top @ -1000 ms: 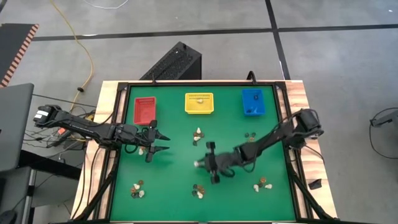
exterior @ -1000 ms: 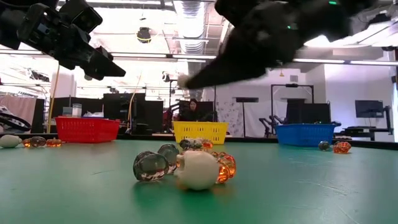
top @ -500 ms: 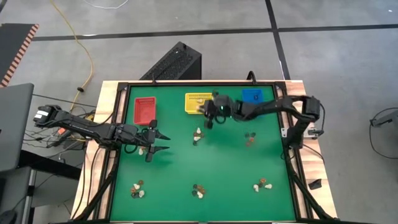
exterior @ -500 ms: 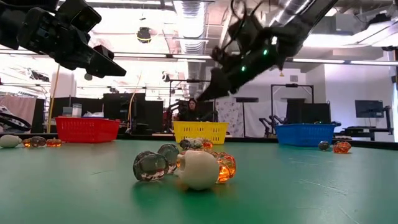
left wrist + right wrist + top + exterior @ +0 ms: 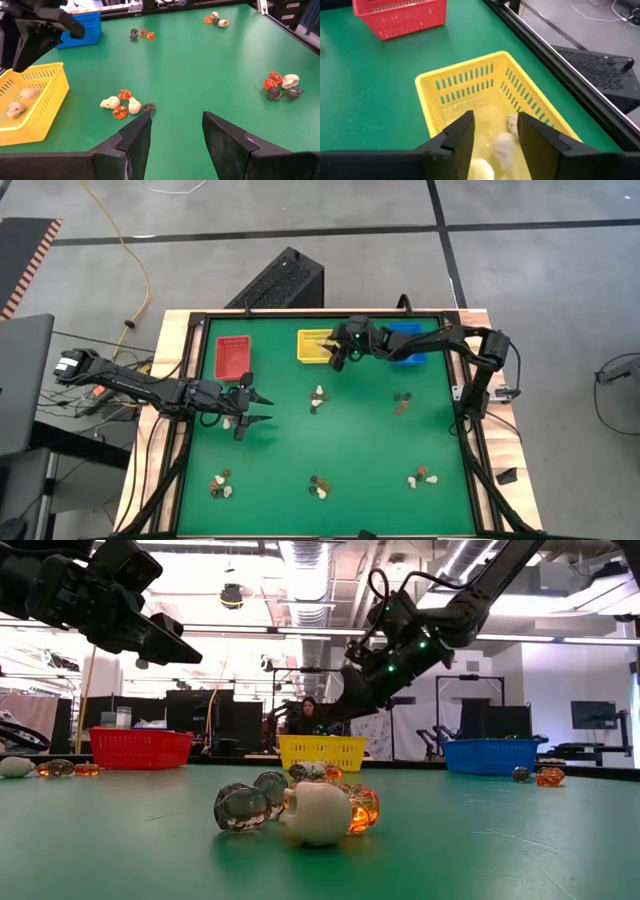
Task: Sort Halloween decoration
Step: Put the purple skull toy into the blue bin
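green felt covers the counter [image 5: 340,440], with red bin [image 5: 233,355], yellow bin [image 5: 319,346] and blue bin [image 5: 407,343] lined along its far edge. the right gripper [image 5: 338,358] hangs over the yellow bin's near corner; in its wrist view the fingers [image 5: 461,134] stand apart with nothing between them, and cream trinkets [image 5: 506,142] lie in the bin below. the drop looks made — or just being made. to finish it well, i'd let the fingers open fully while over the bin's middle rather than its rim, then lift straight up so a finger doesn't catch the slotted wall.

the left gripper [image 5: 252,409] waits raised over the counter's left side, fingers [image 5: 135,140] spread and empty.

more decorations remain in small mixed clusters: one [image 5: 317,396] just in front of the yellow bin, one [image 5: 402,400] near the blue bin, three along the near edge — [image 5: 221,485], [image 5: 318,487], [image 5: 422,476].
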Tool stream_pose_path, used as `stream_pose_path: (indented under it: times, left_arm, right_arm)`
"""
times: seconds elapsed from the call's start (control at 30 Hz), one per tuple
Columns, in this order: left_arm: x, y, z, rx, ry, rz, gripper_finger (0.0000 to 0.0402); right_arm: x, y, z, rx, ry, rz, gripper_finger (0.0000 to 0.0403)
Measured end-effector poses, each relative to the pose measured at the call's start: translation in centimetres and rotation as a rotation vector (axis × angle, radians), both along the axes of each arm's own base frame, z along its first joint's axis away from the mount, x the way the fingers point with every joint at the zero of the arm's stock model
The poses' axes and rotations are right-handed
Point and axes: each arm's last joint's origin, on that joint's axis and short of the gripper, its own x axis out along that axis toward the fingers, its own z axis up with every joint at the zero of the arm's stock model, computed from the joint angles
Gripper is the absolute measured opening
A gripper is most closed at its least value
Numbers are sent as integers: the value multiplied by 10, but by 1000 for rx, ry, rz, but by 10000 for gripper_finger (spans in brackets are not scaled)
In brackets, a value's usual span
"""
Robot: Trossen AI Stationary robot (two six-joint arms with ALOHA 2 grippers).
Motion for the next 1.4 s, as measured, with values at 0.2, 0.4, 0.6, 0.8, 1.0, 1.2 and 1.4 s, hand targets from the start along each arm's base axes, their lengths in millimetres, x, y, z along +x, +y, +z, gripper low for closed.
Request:
stream_pose_path:
  times: [0.2,0.4,0.6,0.8,1.0,1.2,1.4]
  left_arm:
    - [-1,0,-3,-17,33,7,169]
    - [-5,0,-14,-173,155,55,169]
    - [-13,0,-26,-333,338,117,168]
    - [-15,-11,8,-454,534,144,157]
    - [-19,-50,40,-503,718,9,144]
    - [-28,-102,29,-442,895,-171,144]
    - [-39,-138,2,-335,1052,-222,144]
  right_arm:
    - [-4,7,17,-3,-27,13,221]
    - [-13,51,51,90,-38,186,225]
    - [-27,114,78,105,4,364,223]
    - [-35,175,88,64,10,500,223]
    - [-42,217,89,-10,19,520,220]
    - [-48,242,89,-65,18,545,213]
    - [-49,248,89,-33,10,547,208]
